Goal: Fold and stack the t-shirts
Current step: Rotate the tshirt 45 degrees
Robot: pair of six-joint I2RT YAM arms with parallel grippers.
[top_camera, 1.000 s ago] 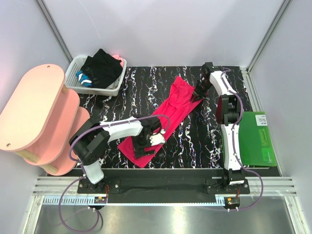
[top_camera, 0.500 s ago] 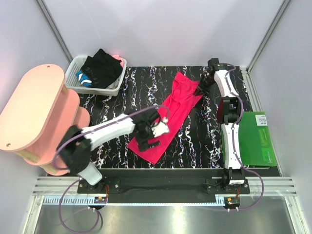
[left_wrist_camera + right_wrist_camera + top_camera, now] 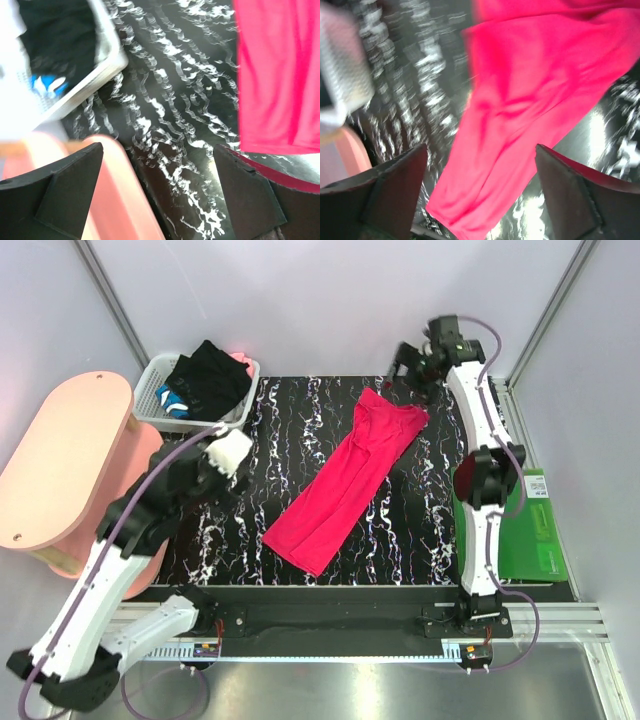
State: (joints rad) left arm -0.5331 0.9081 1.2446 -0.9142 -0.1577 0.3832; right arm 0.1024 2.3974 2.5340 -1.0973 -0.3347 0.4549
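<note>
A pinkish-red t-shirt (image 3: 348,480) lies folded into a long narrow strip, slanting from the table's far middle toward the near middle; it also shows as the red t-shirt (image 3: 277,75) and the red t-shirt (image 3: 530,115) in the wrist views. A black t-shirt (image 3: 210,380) is heaped in the white basket (image 3: 243,420). My left gripper (image 3: 228,452) hangs open above the table's left side, away from the red shirt, holding nothing. My right gripper (image 3: 408,360) hovers open above the red shirt's far end, also with nothing between its fingers.
A pink three-tier shelf (image 3: 70,470) stands at the left edge. A green mat (image 3: 530,530) lies at the table's right side, partly under the right arm. The basket also holds a blue-and-white item (image 3: 172,400).
My right gripper opened, let go of the red shirt's far end and rose toward the back. My left arm lifted off the shirt's near end and swung left toward the basket.
</note>
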